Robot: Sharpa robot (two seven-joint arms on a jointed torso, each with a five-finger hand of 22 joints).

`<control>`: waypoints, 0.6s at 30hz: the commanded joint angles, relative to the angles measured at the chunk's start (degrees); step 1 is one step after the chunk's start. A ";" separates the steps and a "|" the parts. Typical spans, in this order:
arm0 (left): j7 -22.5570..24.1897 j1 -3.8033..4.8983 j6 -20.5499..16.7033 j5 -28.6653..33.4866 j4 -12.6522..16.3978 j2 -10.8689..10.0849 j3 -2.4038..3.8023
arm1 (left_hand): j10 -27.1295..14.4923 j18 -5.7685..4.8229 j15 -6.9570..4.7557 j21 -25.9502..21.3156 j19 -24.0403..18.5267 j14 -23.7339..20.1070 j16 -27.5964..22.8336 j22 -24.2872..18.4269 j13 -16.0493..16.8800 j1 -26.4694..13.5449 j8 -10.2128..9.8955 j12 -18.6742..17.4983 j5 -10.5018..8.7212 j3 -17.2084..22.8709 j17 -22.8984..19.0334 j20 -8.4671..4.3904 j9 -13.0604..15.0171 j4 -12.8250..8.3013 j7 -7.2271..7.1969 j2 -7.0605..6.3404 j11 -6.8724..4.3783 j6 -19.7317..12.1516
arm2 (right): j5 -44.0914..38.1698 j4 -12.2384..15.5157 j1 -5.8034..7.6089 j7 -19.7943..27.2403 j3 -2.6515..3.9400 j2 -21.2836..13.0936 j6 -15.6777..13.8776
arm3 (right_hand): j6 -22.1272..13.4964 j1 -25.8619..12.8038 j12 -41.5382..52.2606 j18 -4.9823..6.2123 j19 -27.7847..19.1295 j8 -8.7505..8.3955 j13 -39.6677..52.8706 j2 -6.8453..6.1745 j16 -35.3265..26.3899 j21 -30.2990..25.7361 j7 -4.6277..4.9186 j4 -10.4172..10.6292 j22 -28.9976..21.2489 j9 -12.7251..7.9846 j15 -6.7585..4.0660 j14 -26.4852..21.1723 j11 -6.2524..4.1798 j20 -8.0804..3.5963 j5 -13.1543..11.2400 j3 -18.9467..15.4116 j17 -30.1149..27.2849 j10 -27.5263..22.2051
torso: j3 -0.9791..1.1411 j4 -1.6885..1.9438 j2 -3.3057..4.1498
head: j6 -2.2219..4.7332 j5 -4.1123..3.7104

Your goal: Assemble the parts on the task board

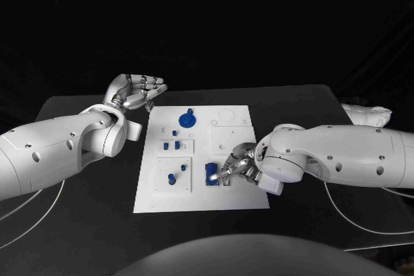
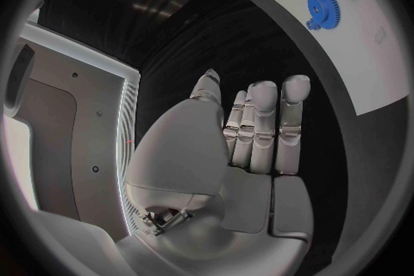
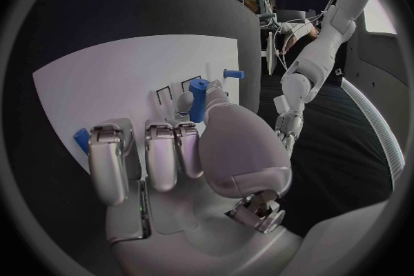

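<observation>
The white task board (image 1: 197,198) lies in the middle of the black table. My right hand (image 1: 238,165) rests over the board's near right part and holds nothing; in the right wrist view a blue part (image 3: 199,98) stands beyond the fingertips, on the board (image 3: 112,83). A blue gear (image 1: 187,119) sits at the board's far end, and the left wrist view shows the gear (image 2: 323,5) too. My left hand (image 1: 138,91) hovers off the board's far left corner, fingers straight and holding nothing (image 2: 259,131).
Small blue pieces (image 1: 171,145) stand in slots mid-board, and another blue piece (image 1: 173,179) lies on the near left plate. A short blue peg (image 3: 233,74) stands past the blue part near my right hand. A white bundle (image 1: 369,114) lies at the table's far right.
</observation>
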 commanded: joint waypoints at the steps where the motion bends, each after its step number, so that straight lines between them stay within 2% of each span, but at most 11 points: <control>1: 0.33 0.03 0.75 -0.11 0.16 0.07 0.05 | -0.26 0.39 0.04 -0.16 0.33 0.21 -0.29 -0.07 0.04 -0.12 -0.22 -0.25 0.14 -0.35 -0.02 0.06 -0.06 0.07 0.07 0.65 0.03 -0.26 | -0.85 -0.26 -0.11 -0.40 -0.01 0.22 0.18 | -0.37 0.16 0.22 -0.81 6.00 0.27 15.09 0.80 0.23 0.26 -0.19 -0.08 15.07 0.26 -0.39 5.96 -0.51 -0.42 -0.11 0.48 15.10 6.00 | 0.01 0.03 -0.01 | 0.00 0.01; 8: 0.34 0.03 0.74 -0.11 0.22 0.05 0.05 | -0.26 0.39 0.04 -0.16 0.33 0.21 -0.29 -0.07 0.04 -0.12 -0.22 -0.25 0.14 -0.35 -0.02 0.06 -0.06 0.07 0.07 0.65 0.03 -0.26 | -1.39 -0.54 -0.14 -0.56 -0.01 0.44 -0.56 | -0.40 1.79 0.22 -0.81 6.00 0.27 15.09 1.97 0.23 0.26 -0.36 -1.08 15.07 1.14 -0.59 5.96 -0.67 -0.61 -0.17 1.07 15.10 6.00 | 0.02 0.01 -0.05 | 0.00 0.06; 15: 0.34 0.03 0.72 -0.11 0.23 0.00 0.05 | -0.26 0.39 0.04 -0.16 0.33 0.21 -0.29 -0.07 0.04 -0.12 -0.22 -0.25 0.14 -0.35 -0.02 0.06 -0.06 0.07 0.07 0.65 0.03 -0.26 | -1.31 -0.37 -0.17 -0.14 -0.01 0.30 -1.19 | -0.40 1.91 0.22 -0.81 6.00 0.26 15.09 2.02 0.23 0.26 -0.37 -1.16 15.07 1.20 -0.60 5.96 -0.68 -0.62 -0.17 1.10 15.10 6.00 | 0.03 -0.01 -0.05 | 0.00 0.14; 18: 0.33 0.03 0.75 -0.11 0.25 -0.03 0.05 | -0.26 0.39 0.04 -0.16 0.33 0.21 -0.29 -0.07 0.04 -0.12 -0.22 -0.25 0.14 -0.35 -0.02 0.06 -0.06 0.07 0.07 0.65 0.03 -0.26 | -0.95 -0.04 -0.18 0.90 -0.01 -0.10 -2.56 | -0.40 1.92 0.22 -0.81 6.00 0.26 15.09 2.02 0.23 0.26 -0.37 -1.17 15.07 1.21 -0.61 5.96 -0.68 -0.62 -0.17 1.10 15.10 6.00 | 0.01 -0.02 -0.08 | 0.00 0.05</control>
